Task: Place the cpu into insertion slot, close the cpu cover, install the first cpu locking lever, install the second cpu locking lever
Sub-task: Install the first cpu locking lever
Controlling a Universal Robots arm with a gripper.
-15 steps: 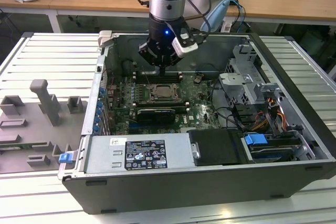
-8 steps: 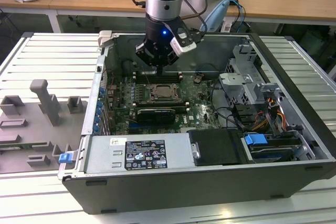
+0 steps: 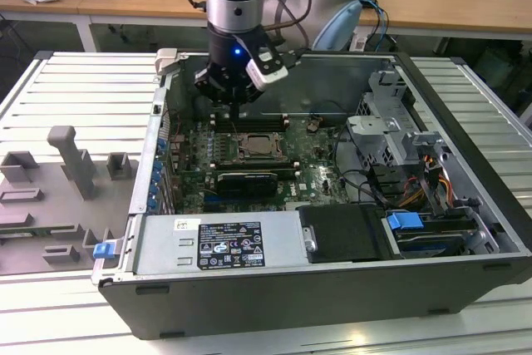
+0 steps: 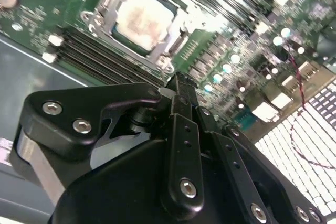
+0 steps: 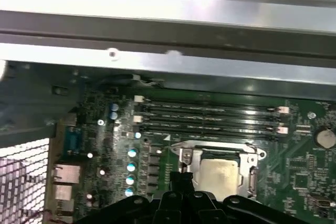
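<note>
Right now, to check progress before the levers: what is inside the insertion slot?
The cpu lies inside the insertion slot, its pale top showing through the window of the cpu cover. The chip hides the socket's contacts beneath it.

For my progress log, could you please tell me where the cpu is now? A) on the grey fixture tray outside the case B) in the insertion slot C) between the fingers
B: the cpu lies flat within the metal rim of the insertion slot.

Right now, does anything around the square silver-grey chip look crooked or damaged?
Nothing askew: the square silver-grey cpu lies flat inside the thin metal cpu cover frame. Only a beige smear marks its top.
</note>
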